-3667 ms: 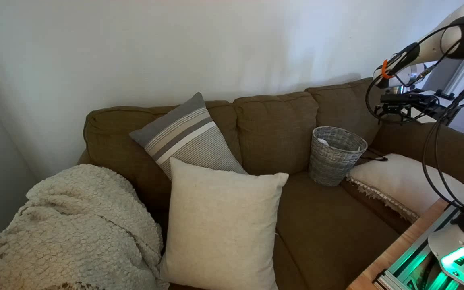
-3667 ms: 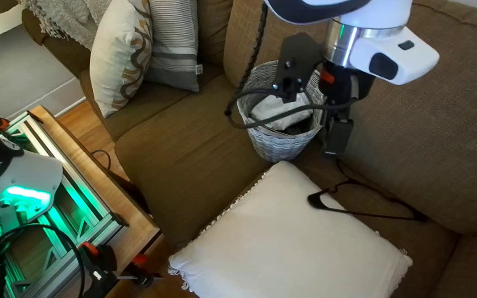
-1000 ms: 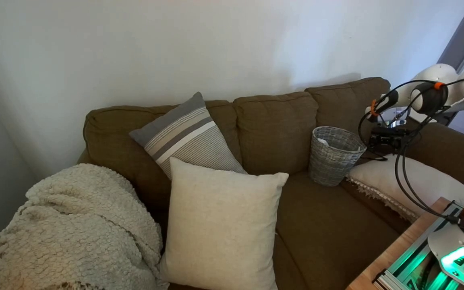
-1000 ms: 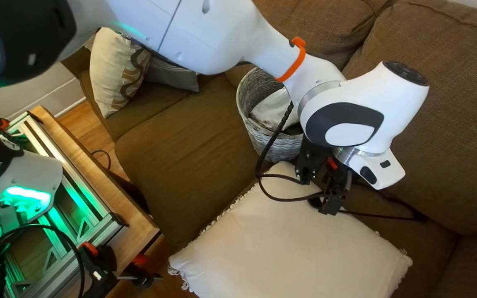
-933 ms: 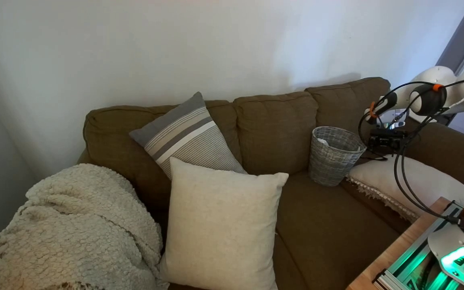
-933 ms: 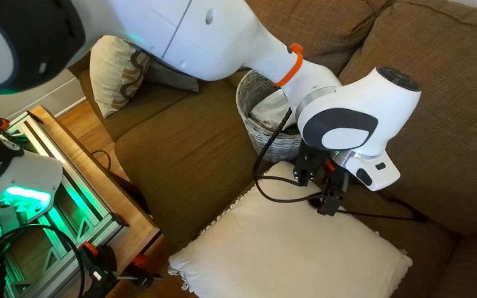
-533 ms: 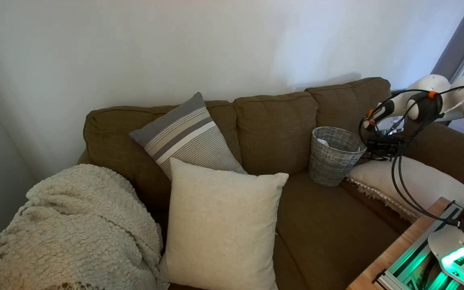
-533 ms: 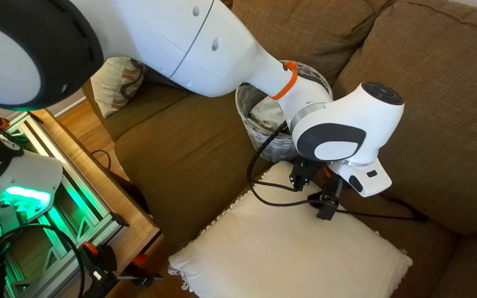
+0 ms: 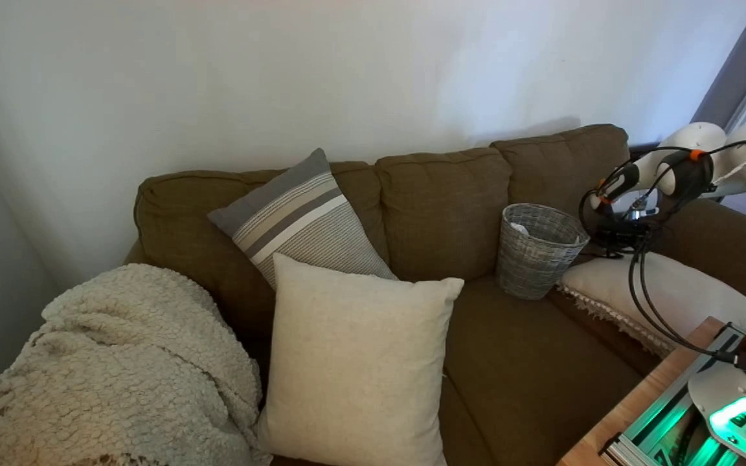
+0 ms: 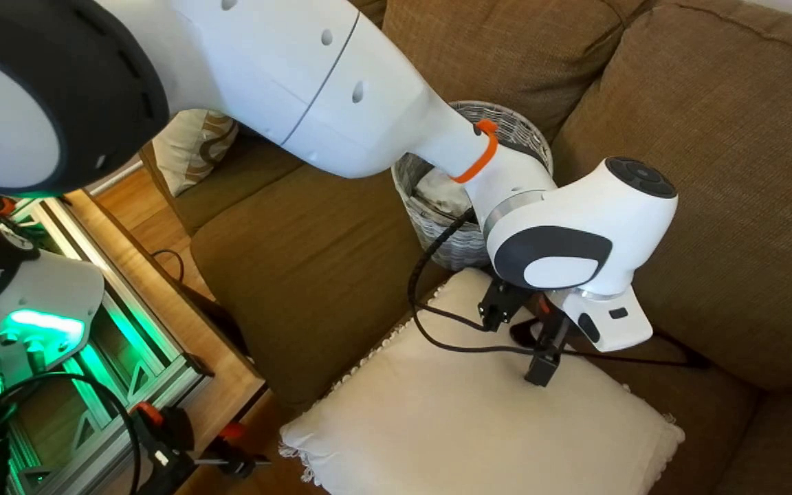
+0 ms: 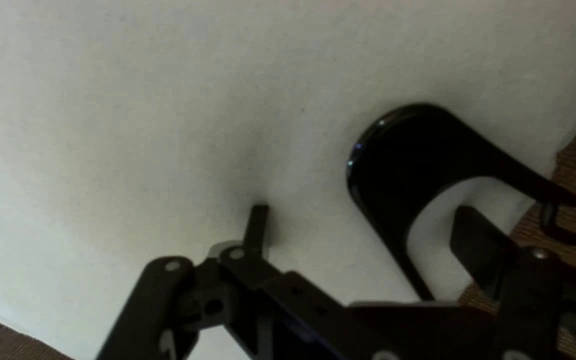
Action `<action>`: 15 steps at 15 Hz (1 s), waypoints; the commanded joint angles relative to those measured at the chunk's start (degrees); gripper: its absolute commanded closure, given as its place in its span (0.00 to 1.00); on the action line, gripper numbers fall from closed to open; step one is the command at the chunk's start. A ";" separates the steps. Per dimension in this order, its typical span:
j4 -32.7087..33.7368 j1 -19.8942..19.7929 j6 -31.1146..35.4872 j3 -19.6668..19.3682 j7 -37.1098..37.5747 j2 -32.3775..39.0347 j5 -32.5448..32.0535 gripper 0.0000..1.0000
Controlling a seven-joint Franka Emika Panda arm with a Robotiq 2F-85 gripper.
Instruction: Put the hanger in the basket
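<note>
The tool [image 11: 362,217] has its fingers [image 11: 478,242] spread and nothing held between them, low over the white pillow [image 10: 465,419]. In the wrist view one finger shows inside the frame of the hanger [image 11: 403,165], near its rounded end, and the other outside, over bare pillow — so one side of that end runs between the two. Whether the inner finger has dropped into the frame or only hovers above it I can't say for sure; the view is dim and soft there. What has just changed is the tool's height: it has come down from well above, while the hanger seems to lie as it did, rounded end over the pillow, long bar running back across the sofa [image 10: 306,275]. That suggests the reach is nearly done and the grasp comes next — lift and carry are wholly ahead. Farther out, the basket [image 9: 531,265] stands on the sofa just beside the pillow, with pale cloth [image 10: 443,192] inside and the arm [image 10: 382,96] across part of it in an exterior view; a striped pillow [image 9: 308,223] leans well apart, no part of the job. The hanger may well snag the rim if brought in flat, so end-first seems the better way.
</note>
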 commanded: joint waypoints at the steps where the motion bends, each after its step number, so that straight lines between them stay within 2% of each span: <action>1: 4.67 -0.23 -0.38 1.06 -2.69 5.28 0.01 0.39; 4: 5.63 0.19 -0.50 2.29 -6.26 6.44 0.35 0.62; 9: 3.33 -0.96 0.88 3.63 -13.51 2.15 0.58 0.99; 15: -6.02 -3.29 4.97 6.30 -26.05 -7.45 1.58 0.98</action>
